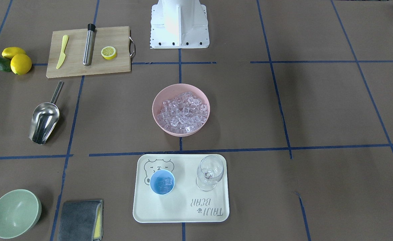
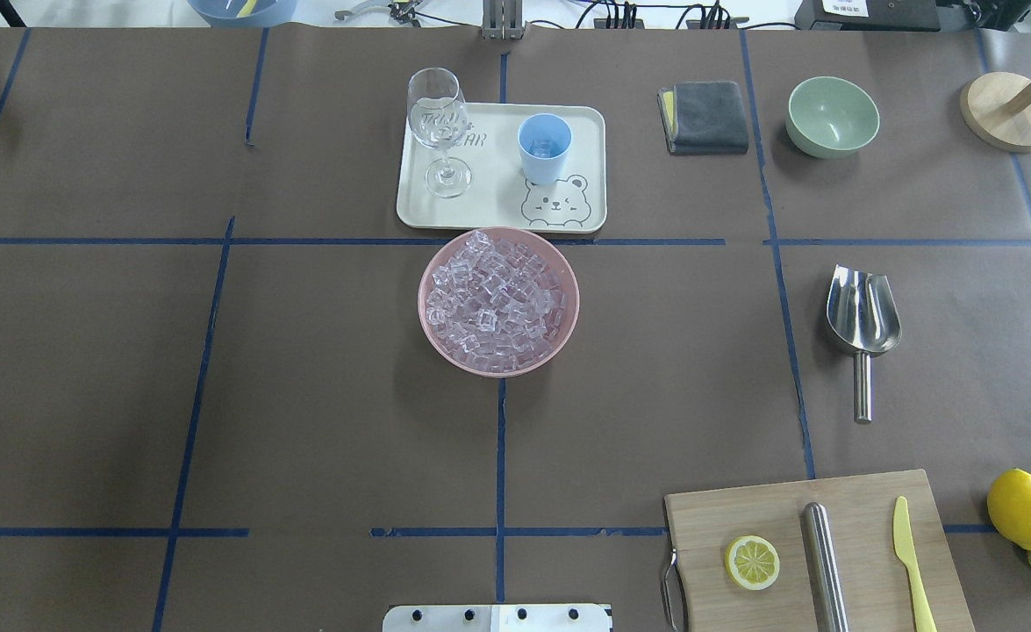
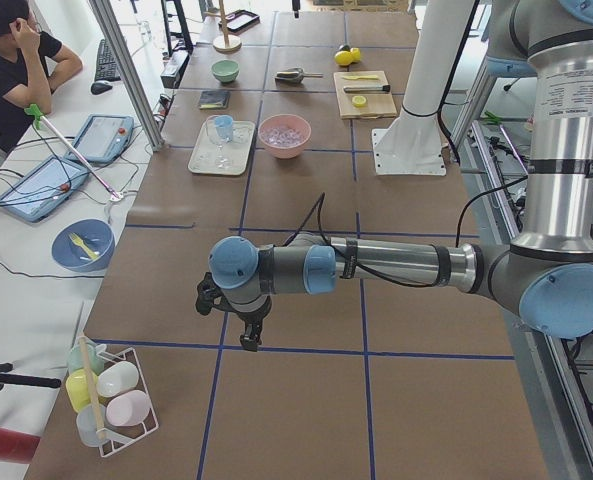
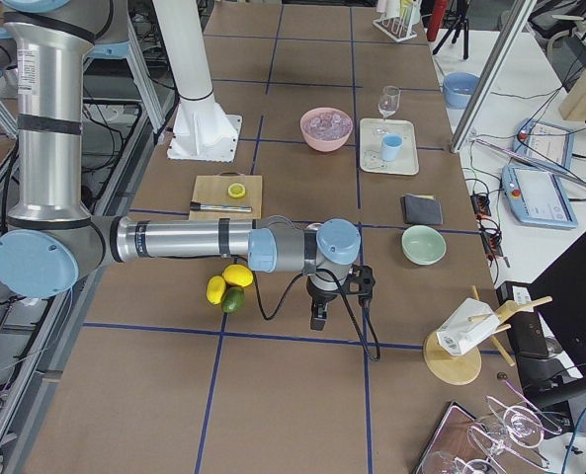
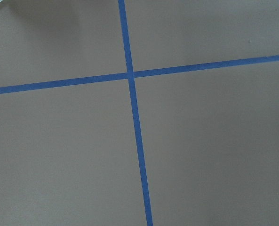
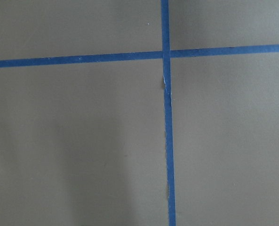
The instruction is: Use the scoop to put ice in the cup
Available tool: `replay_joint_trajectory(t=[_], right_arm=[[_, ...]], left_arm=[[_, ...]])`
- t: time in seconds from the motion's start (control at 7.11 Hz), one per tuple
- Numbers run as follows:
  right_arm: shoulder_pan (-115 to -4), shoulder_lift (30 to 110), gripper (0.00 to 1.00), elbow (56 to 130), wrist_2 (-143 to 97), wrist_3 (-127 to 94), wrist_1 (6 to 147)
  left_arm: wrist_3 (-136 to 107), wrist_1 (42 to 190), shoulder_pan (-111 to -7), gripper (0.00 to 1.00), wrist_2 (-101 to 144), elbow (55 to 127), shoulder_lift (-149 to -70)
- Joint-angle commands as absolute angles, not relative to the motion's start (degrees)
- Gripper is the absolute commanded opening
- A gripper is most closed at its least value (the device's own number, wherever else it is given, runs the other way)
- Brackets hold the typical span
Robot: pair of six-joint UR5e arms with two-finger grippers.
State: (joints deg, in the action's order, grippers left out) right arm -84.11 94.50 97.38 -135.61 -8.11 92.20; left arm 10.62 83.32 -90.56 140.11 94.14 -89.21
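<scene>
**Table** (image 2: 129,395): papered brown and gridded with blue tape, it carries the whole set-up.

**Grippers:** The left gripper (image 3: 248,330) and the right gripper (image 4: 318,314) hang well above tape crossings at opposite ends of the table, well apart from every task object. Only the side views show them; the fingers of both are spread wide. Nothing is seen in either.

**Tray** (image 2: 489,189): at the far middle, it bears the cup and a stemmed glass (image 2: 438,123).

**Pink bowl** (image 2: 422,303): it sits just nearer the robot than the tray and holds the heap of ice (image 2: 497,303).

**Scoop** (image 2: 862,314): empty, it lies flat on the robot's right, well apart from the bowl, with its handle (image 2: 862,391) pointing toward the robot.

**Cup** (image 2: 544,158): it stands upright with a few cubes inside.

**Judged step:** take up the scoop. The right arm is the natural choice. A grasp well back on the thin handle should keep the trough free. Level carriage over the small cup mouth should limit spills onto the tray.
</scene>
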Motion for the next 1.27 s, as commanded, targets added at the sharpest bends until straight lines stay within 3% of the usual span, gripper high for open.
replay_joint_trajectory(t=[0.0, 1.13], right_arm=[[-84.1, 94.5, 1.0, 97.4, -135.6, -8.1, 92.2], [-84.0, 94.3, 1.0, 97.5, -135.7, -8.3, 92.2]], left_arm=[[10.4, 83.4, -90.5, 1.0, 139.8, 94.0, -89.2], [9.9, 86.0, -90.5, 1.0, 133.9, 93.6, -89.8]])
